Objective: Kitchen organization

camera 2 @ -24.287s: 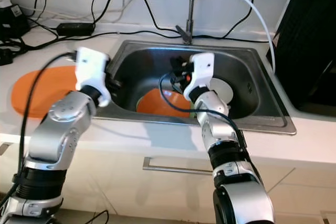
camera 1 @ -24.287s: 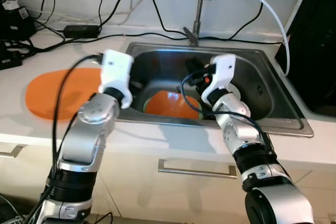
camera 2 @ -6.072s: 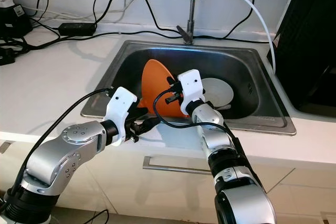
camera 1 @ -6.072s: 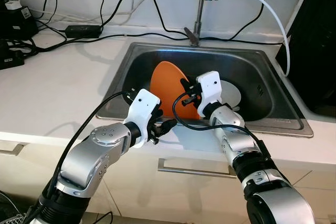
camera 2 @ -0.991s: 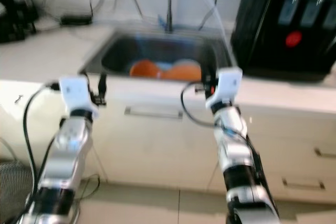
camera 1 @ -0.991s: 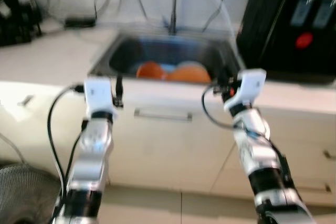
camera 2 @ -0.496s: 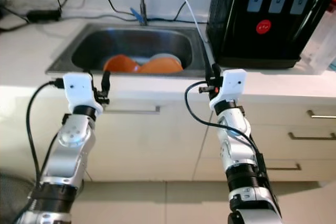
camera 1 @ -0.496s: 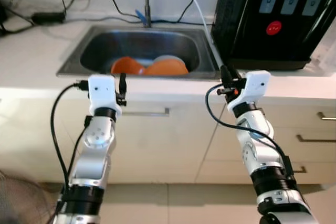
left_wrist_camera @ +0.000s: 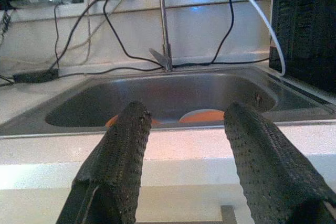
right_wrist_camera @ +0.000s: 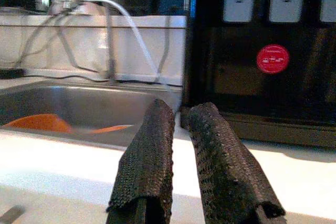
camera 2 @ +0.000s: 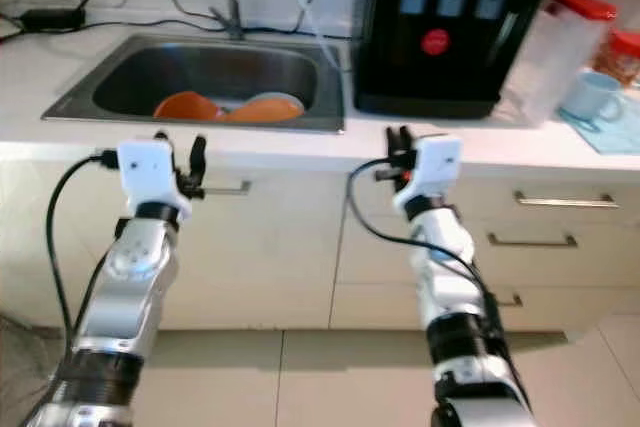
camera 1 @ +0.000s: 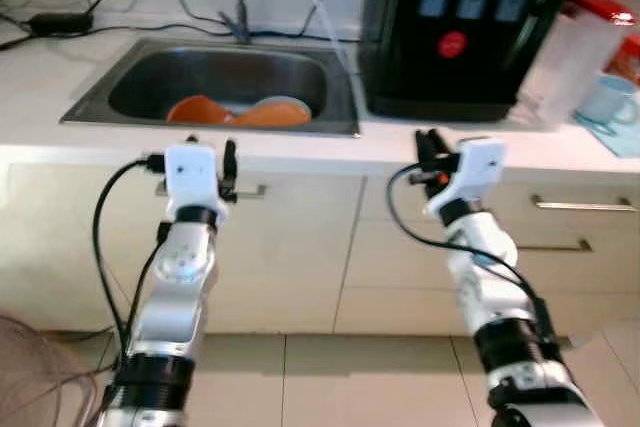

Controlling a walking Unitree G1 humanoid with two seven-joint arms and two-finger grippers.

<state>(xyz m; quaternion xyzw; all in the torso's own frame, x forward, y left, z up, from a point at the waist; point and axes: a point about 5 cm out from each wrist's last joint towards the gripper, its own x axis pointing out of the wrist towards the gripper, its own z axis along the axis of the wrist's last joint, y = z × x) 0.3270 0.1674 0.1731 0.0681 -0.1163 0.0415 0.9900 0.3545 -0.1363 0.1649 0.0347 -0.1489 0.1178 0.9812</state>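
Cream cabinets (camera 1: 290,247) (metal handles) above a tiled floor (camera 1: 330,377).

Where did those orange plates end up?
The orange plates lie in the sink, on the robot's left, beside the black water dispenser.
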